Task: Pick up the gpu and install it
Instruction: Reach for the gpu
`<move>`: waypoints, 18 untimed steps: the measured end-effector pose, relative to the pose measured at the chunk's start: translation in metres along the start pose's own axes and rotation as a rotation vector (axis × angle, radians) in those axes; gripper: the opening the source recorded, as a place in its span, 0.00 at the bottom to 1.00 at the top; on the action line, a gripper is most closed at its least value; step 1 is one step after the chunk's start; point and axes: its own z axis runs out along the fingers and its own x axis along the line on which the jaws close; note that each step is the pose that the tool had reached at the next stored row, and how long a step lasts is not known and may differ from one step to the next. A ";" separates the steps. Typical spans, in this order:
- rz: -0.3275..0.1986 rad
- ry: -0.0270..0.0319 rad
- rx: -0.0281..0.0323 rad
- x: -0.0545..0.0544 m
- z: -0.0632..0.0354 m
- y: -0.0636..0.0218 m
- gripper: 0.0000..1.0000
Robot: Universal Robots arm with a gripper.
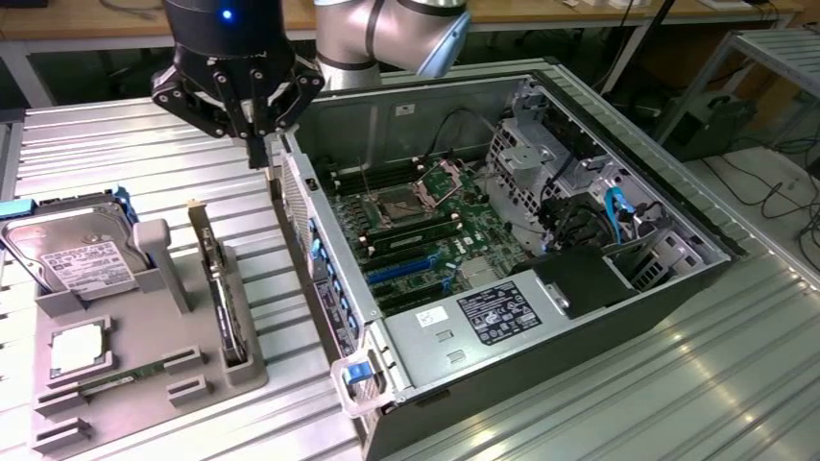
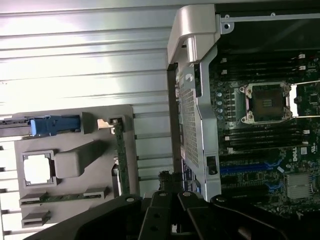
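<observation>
The gripper (image 1: 260,158) hangs above the ribbed metal table (image 1: 115,154), just beside the rear edge of the open computer case (image 1: 513,240). Its fingers are drawn together to a narrow tip and have hold of nothing.

In the exterior view, the gpu (image 1: 221,288) is at about 7 o'clock from the gripper and well apart from it. It stands on its long edge in a slot of the grey tray (image 1: 141,327), with its metal bracket at the 12 o'clock end. The tray lies at 9 o'clock of the case. On the same tray, the hard drive (image 1: 77,259) stands at 9 o'clock of the gpu, and a thin memory stick (image 1: 129,375) lies at about 7 o'clock.
</observation>
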 end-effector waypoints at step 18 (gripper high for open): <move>0.000 0.0000 0.0000 0.041 -0.0028 -0.0110 0.11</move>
